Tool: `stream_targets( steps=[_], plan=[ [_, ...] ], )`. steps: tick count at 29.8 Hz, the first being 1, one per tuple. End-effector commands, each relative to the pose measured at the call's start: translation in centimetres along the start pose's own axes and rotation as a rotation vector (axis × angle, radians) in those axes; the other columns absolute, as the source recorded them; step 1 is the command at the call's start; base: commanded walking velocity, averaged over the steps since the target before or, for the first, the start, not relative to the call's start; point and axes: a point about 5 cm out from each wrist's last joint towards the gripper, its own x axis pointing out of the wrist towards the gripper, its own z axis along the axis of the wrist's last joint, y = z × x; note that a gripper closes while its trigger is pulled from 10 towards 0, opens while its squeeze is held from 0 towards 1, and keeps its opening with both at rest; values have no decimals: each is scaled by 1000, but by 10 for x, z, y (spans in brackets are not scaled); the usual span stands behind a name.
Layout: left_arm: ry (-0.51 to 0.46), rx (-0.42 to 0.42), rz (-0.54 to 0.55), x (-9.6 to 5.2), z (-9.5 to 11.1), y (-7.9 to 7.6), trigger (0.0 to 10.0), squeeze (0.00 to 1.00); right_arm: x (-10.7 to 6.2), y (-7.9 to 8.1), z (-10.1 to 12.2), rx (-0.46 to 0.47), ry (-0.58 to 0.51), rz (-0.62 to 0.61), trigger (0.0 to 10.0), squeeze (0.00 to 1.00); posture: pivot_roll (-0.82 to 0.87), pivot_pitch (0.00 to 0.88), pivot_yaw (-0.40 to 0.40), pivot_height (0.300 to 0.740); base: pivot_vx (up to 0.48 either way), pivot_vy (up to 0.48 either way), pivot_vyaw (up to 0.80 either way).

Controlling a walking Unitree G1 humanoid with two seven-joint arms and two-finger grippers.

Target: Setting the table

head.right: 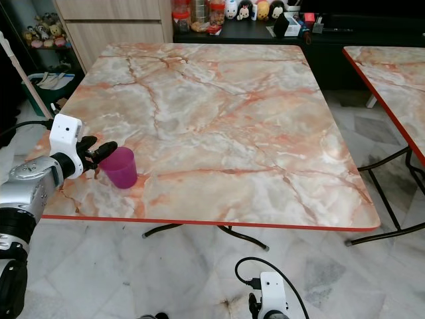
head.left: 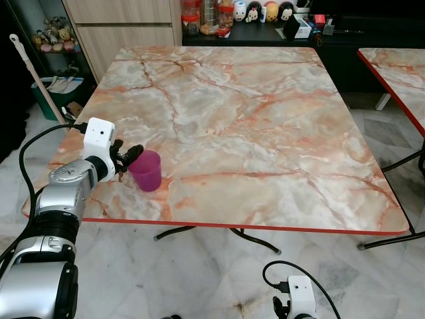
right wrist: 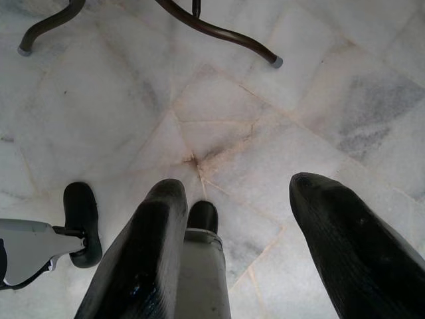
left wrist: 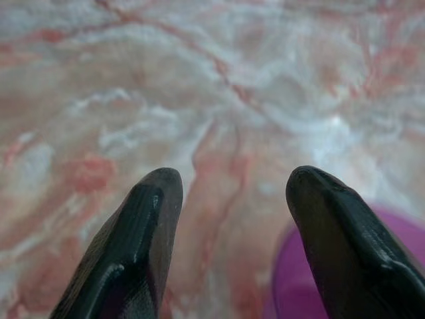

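Observation:
A magenta plastic cup (head.left: 146,171) stands upright on the marble table (head.left: 252,113), near its front left corner. My left gripper (head.left: 129,154) hovers at the cup's left side, level with its rim. In the left wrist view its fingers (left wrist: 139,246) are spread, with bare marble between them. There the cup (left wrist: 289,286) peeks out beside and behind one finger, not between the two. My right gripper (right wrist: 239,193) hangs low and open over the floor tiles below the table's front edge; its white wrist (head.left: 302,296) shows in the eye views.
A second marble table (head.left: 398,73) stands to the right across a narrow gap. At the back, a dark shelf (head.left: 265,30) holds toys and jars. A mop handle (head.left: 33,73) and a green bin (head.left: 56,96) stand at the left. Curved metal table legs (head.left: 252,239) run underneath.

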Motion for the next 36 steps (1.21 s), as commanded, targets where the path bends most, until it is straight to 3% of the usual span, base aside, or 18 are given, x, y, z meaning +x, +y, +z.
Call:
stream_targets(
  steps=[1, 10, 14, 27, 36],
  plan=[
    [-29, -17, -14, -3, 6, 1, 10000, 0, 0, 0, -2, 17, 11, -6, 10000, 0, 52, 111, 5, 740, 0, 0, 0],
    [-48, -17, -57, -10, 8, 2, 10000, 0, 0, -1, -2, 10, 11, -3, 10000, 0, 56, 91, 3, 740, 0, 0, 0],
    [-19, 47, -75, -16, 5, 3, 10000, 0, 0, -2, 0, 3, 9, -4, 10000, 0, 69, 69, -1, 740, 0, 0, 0],
    [10, 24, -80, -17, -4, 1, 10000, 0, 0, 0, -1, -10, 11, 7, 10000, 0, 62, 40, -1, 740, 0, 0, 0],
    [26, 48, -142, -13, -6, -9, 10000, 0, 0, -2, 0, -2, 10, -2, 10000, 0, 52, 49, 3, 740, 0, 0, 0]
  ],
)
